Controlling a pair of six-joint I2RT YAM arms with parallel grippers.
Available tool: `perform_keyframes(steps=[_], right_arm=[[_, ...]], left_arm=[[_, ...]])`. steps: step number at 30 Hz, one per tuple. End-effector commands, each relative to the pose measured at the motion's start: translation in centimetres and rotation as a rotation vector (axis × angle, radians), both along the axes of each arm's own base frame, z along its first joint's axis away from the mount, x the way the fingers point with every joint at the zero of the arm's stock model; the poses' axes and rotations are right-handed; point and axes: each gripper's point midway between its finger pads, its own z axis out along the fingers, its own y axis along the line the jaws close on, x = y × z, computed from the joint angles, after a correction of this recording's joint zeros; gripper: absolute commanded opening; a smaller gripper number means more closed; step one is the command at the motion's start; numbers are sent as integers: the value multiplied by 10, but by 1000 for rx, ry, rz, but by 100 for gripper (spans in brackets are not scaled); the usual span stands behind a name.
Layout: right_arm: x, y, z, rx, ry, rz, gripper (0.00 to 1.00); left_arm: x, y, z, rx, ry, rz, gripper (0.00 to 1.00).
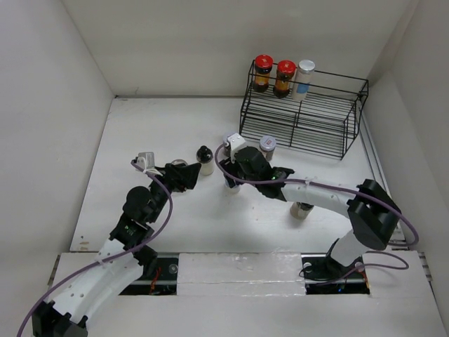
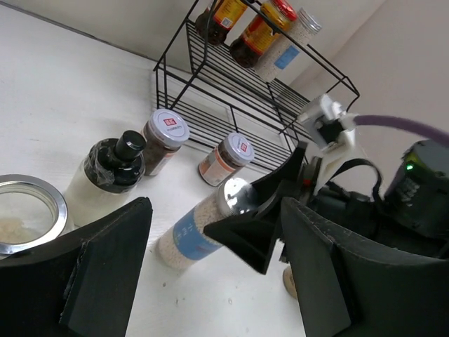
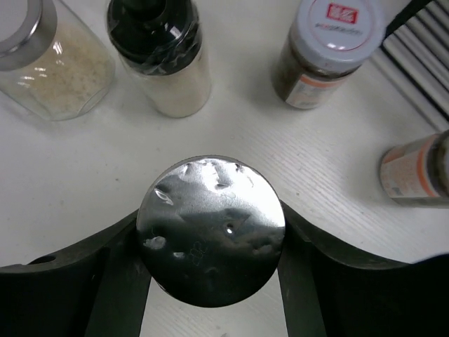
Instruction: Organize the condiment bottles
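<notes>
- Three condiment bottles stand in a row on the top shelf of the black wire rack (image 1: 302, 123) in the overhead view: a left red-capped bottle (image 1: 263, 72), a right red-capped bottle (image 1: 285, 77) and a shelf silver-lidded bottle (image 1: 304, 78).
- On the table (image 1: 154, 133) in that view, the black-capped cream bottle (image 1: 204, 160) stands just beside the left gripper (image 1: 188, 175). The right gripper (image 1: 233, 177) hangs a little to its right. A pale jar (image 1: 302, 209) stands partly hidden under the right forearm.
- Left wrist view: the left gripper's fingers (image 2: 105, 274) stand wide apart with nothing between them. A wide silver-rimmed jar (image 2: 28, 210) sits just outside the left-hand finger, next to the cream bottle. Nearer the rack stand a red-logo spice jar (image 2: 165, 140) and an orange-labelled spice jar (image 2: 226, 158). In the middle is the blue-labelled bottle (image 2: 196, 232), with a right gripper finger against its top.
- Right wrist view: the blue-labelled bottle's dented silver lid fills the gap between the right gripper's fingers (image 3: 105, 281), which press against it on both sides, so this gripper clasps the bottle. The wide jar, cream bottle and both spice jars stand on the table beyond it.
</notes>
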Motion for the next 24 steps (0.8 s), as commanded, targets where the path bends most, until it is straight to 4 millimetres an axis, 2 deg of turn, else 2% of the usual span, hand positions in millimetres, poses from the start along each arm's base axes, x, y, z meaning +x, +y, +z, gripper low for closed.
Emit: perform_keyframes(steps=[1, 3, 4, 5, 6, 7, 8, 9, 10, 11, 12, 13, 15, 16, 17, 18, 19, 20, 21, 24], right_arm=[[21, -6, 118, 213, -240, -95, 40], [37, -35, 147, 221, -298, -152, 40], [41, -53, 182, 261, -350, -184, 39], [49, -72, 199, 275, -374, -228, 37], [66, -109, 216, 284, -405, -304, 35], [66, -131, 253, 344, -465, -336, 35], [71, -150, 274, 374, -513, -367, 35], [84, -182, 290, 394, -552, -429, 35], [87, -198, 308, 407, -589, -452, 35], [94, -214, 335, 427, -625, -491, 37], [101, -227, 344, 419, -635, -517, 37], [111, -252, 352, 401, -651, -577, 37], [132, -272, 368, 383, -663, -637, 37], [142, -291, 372, 369, -675, -680, 37], [151, -299, 371, 351, -655, -692, 37], [168, -305, 383, 348, -662, -700, 37], [176, -310, 386, 337, -650, -705, 37], [183, -322, 378, 306, -607, -734, 37], [196, -326, 386, 307, -618, -743, 37], [214, -341, 370, 262, -563, -763, 38]], left_arm=[[-4, -4, 16, -24, -61, -27, 70], [-3, -4, 14, -19, -53, -27, 70], [-3, -4, 17, -19, -53, -27, 70], [-4, -6, 20, -24, -63, -39, 69], [-3, -7, 19, -23, -62, -39, 69], [-3, -7, 16, -22, -61, -39, 69], [-3, -7, 16, -30, -57, -40, 69], [-3, -9, 14, -22, -44, -49, 69], [-3, -9, 14, -22, -44, -50, 69], [-3, -9, 14, -22, -44, -50, 69], [-3, -9, 17, -26, -52, -49, 69], [-2, -9, 14, -26, -50, -49, 69], [-1, -8, 15, -24, -46, -39, 69], [-1, -8, 13, -20, -38, -39, 69], [-1, -8, 13, -20, -38, -39, 69], [-3, -7, 15, -27, -51, -39, 69], [-2, -6, 12, -27, -50, -30, 69], [-2, -6, 12, -27, -49, -30, 69], [-2, -6, 13, -25, -46, -30, 69], [-2, -5, 15, -25, -46, -30, 69]])
